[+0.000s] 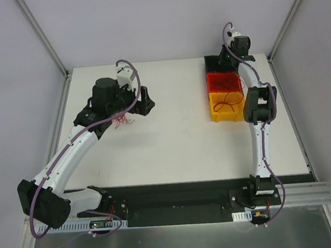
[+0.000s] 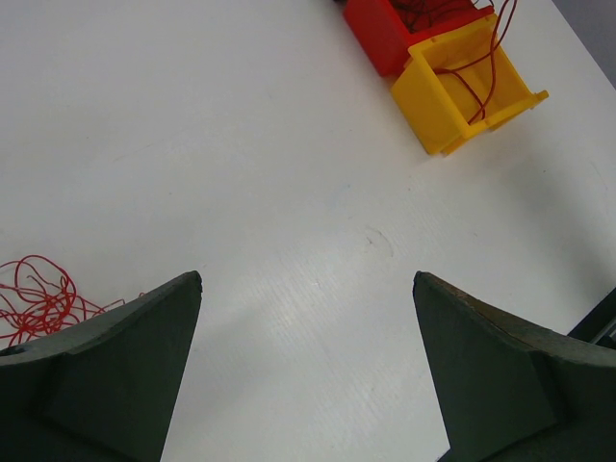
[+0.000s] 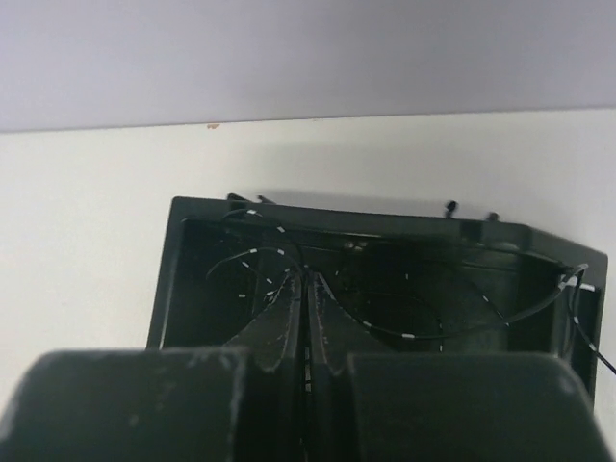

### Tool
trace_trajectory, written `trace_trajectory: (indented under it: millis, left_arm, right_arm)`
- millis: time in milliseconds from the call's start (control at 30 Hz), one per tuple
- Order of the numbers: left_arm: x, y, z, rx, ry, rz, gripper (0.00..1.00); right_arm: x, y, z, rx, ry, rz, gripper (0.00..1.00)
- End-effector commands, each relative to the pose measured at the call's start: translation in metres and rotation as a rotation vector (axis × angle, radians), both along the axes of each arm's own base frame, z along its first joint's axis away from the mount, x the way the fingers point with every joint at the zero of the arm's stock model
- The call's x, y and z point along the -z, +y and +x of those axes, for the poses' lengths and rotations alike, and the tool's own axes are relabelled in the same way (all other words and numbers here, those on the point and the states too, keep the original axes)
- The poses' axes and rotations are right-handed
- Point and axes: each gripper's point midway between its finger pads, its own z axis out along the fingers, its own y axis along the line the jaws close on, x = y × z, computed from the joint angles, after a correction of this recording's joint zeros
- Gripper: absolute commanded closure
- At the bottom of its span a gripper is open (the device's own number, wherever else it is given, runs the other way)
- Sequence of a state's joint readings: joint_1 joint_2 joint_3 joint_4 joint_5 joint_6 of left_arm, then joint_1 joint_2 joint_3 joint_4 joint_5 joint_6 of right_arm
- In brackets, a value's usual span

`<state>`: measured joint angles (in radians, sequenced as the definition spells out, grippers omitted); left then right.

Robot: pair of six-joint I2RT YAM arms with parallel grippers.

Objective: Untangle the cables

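A loose tangle of thin red cables (image 1: pixel 122 122) lies on the white table just beside my left wrist. In the left wrist view the tangle (image 2: pixel 37 296) sits left of the left finger. My left gripper (image 2: pixel 308 277) is open over bare table, nothing between its fingers (image 2: pixel 115 375). My right gripper (image 3: pixel 306 277) is shut, its tips inside the black bin (image 3: pixel 192 279). A thin black cable (image 3: pixel 252 255) with white marks arcs into those tips and runs out to the right. More red cables lie in the red bin (image 1: pixel 224 83) and the yellow bin (image 1: pixel 226 107).
The black bin (image 1: pixel 214 64), red bin and yellow bin stand in a row at the back right of the table (image 1: pixel 179 152). The left wrist view shows the red bin (image 2: pixel 380 38) and yellow bin (image 2: pixel 433 106) far ahead. Frame posts rise at the back corners.
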<state>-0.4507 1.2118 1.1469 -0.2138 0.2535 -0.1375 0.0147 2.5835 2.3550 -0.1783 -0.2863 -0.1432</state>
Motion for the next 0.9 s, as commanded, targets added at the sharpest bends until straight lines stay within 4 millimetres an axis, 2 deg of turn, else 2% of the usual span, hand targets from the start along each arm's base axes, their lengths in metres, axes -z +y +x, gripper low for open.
trace_trajectory:
  millis: [0,100,200,267,300,333,400,433,533,633,733,867]
  left_arm:
    - [-0.013,-0.004,0.004,0.020,-0.043,-0.013,0.09]
    - [-0.013,-0.005,0.003,0.024,-0.042,-0.018,0.09]
    - [-0.013,-0.004,0.003,0.022,-0.044,-0.015,0.09]
    - [-0.013,-0.003,0.004,0.017,-0.045,-0.012,0.09]
    - [-0.012,-0.004,0.004,0.019,-0.042,-0.014,0.09]
    - [-0.011,-0.004,0.004,0.020,-0.039,-0.014,0.09]
    - [-0.011,-0.006,0.003,0.024,-0.033,-0.019,0.09]
    - [-0.011,-0.006,0.003,0.027,-0.034,-0.019,0.09]
    - [-0.012,-0.006,0.002,0.028,-0.032,-0.024,0.09]
    - [-0.014,-0.006,0.001,0.030,-0.037,-0.027,0.09]
    - [-0.016,-0.006,0.000,0.031,-0.041,-0.031,0.09]
    - [-0.017,-0.007,-0.001,0.037,-0.037,-0.038,0.09]
  right_arm:
    - [-0.017,0.006,0.006,0.095,0.026,0.217,1.00]
    - [-0.017,0.002,0.005,0.121,0.043,0.191,1.00]
    - [-0.027,-0.005,0.001,0.122,0.044,0.138,0.84]
    - [-0.053,-0.008,-0.004,0.123,0.014,0.111,0.70]
    - [-0.060,-0.011,-0.005,0.131,0.010,0.098,0.64]
    - [-0.079,-0.012,-0.009,0.137,-0.011,0.096,0.60]
    - [-0.103,-0.013,-0.017,0.140,-0.027,0.095,0.52]
    - [-0.116,-0.030,-0.022,0.156,-0.039,0.070,0.45]
    - [-0.137,-0.046,-0.041,0.197,-0.020,0.078,0.27]
    - [-0.139,-0.059,-0.063,0.220,0.036,0.148,0.14]
    - [-0.138,-0.073,-0.084,0.241,0.067,0.177,0.07]
    - [-0.125,-0.103,-0.103,0.324,0.088,0.207,0.05]
